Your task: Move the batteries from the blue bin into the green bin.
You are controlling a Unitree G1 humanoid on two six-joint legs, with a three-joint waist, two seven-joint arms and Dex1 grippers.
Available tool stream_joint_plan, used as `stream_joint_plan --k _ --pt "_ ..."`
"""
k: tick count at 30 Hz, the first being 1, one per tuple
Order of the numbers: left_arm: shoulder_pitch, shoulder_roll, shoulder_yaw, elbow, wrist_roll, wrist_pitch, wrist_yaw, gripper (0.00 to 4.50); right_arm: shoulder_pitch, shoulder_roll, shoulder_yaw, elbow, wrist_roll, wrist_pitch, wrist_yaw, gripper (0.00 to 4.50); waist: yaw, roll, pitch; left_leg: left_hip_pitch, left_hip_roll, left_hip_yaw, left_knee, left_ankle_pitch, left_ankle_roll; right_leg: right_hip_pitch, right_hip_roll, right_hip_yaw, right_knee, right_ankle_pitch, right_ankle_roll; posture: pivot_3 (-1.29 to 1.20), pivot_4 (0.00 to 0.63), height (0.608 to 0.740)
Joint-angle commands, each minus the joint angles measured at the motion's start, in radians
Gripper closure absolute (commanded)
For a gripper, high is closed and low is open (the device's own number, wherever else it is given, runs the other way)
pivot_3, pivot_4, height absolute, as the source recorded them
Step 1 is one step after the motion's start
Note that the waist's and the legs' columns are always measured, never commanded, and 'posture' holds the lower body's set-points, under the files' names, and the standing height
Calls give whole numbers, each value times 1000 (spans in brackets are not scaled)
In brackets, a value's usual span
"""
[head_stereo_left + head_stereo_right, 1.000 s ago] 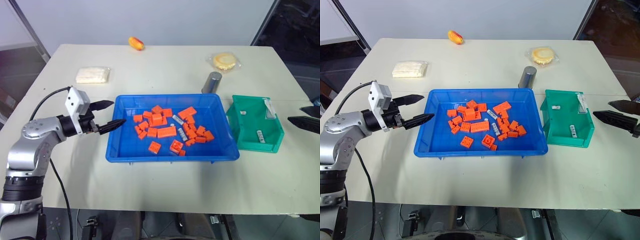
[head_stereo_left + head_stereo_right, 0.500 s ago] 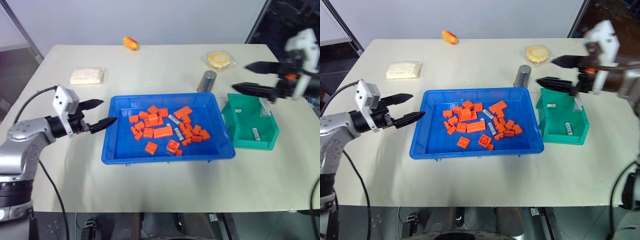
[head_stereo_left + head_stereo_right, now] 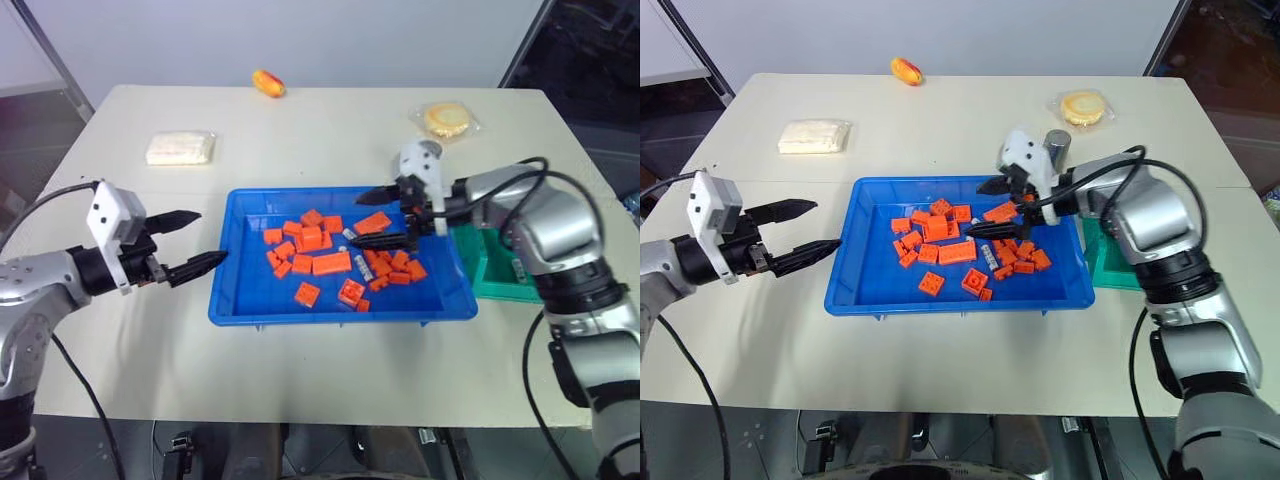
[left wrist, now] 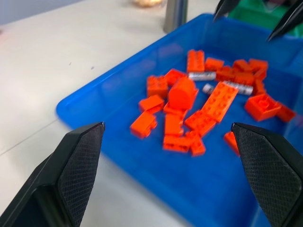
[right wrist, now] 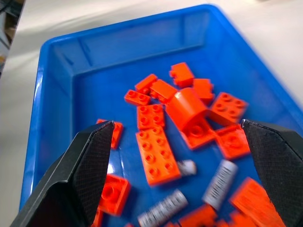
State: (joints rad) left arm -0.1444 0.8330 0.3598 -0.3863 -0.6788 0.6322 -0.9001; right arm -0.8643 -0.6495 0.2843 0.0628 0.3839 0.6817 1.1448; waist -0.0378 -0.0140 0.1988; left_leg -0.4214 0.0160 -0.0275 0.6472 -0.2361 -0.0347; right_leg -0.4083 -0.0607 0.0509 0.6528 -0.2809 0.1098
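Note:
The blue bin sits mid-table, holding several orange bricks and a few small silvery batteries among them; the right wrist view looks down on batteries lying beside the bricks. My right gripper hovers open over the bin's right part, pointing left, nothing between its fingers. Behind that arm the green bin stands at the blue bin's right, partly hidden. My left gripper is open and empty, just outside the blue bin's left rim, pointing at it.
A grey metal can stands just behind the blue bin's far right corner, close to my right wrist. Farther back lie a wrapped cookie, a white packet and an orange-yellow fruit.
My right arm has swung left from beside the green bin to over the blue bin, still open. The left gripper has drawn back slightly from the bin's left rim.

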Motion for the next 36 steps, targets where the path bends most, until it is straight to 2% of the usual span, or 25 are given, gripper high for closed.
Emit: stream_joint_plan --k 1,5,9,14,21,24,28,36 --pt "2 -1 -15 -42 -29 14 2 0 -14 32 30 45 -53 -58 16 88 0 0 0 0 0 0 0 0 0 0 0 0 1 0 0 0 150 740" --pt "12 58 -67 -36 24 -6 -58 0 -17 48 81 94 -110 -113 60 88 -2 0 0 0 0 0 0 0 0 0 0 0 1 0 0 0 150 740" --pt "-19 77 -84 -7 34 -27 -87 0 -26 67 111 143 -161 -164 83 88 -3 0 0 0 0 0 0 0 0 0 1 0 1 0 0 0 150 740" --pt "-48 64 -93 15 39 -41 -91 0 -22 75 163 201 -257 -279 115 88 -4 0 0 0 0 0 0 0 0 -1 1 0 1 0 0 0 150 740" --pt "-64 25 -100 27 60 -69 -52 0 -24 130 152 261 -311 -325 91 88 -5 0 0 0 0 0 0 0 0 -1 1 0 2 0 0 0 150 740" --pt "-65 23 -95 28 62 -73 -48 0 -25 142 148 275 -328 -334 85 882 -5 0 0 0 0 0 0 0 0 -1 1 0 2 0 0 0 150 740" --pt "-59 23 -91 24 60 -75 -46 0 -19 150 139 267 -332 -329 88 2861 -5 0 0 0 0 -1 0 0 0 -1 1 0 2 0 0 0 150 740" --pt "-58 21 -94 26 60 -80 -48 0 -55 178 85 236 -297 -273 71 2861 -5 0 0 0 0 -1 0 0 0 -1 2 0 2 0 0 0 150 740"
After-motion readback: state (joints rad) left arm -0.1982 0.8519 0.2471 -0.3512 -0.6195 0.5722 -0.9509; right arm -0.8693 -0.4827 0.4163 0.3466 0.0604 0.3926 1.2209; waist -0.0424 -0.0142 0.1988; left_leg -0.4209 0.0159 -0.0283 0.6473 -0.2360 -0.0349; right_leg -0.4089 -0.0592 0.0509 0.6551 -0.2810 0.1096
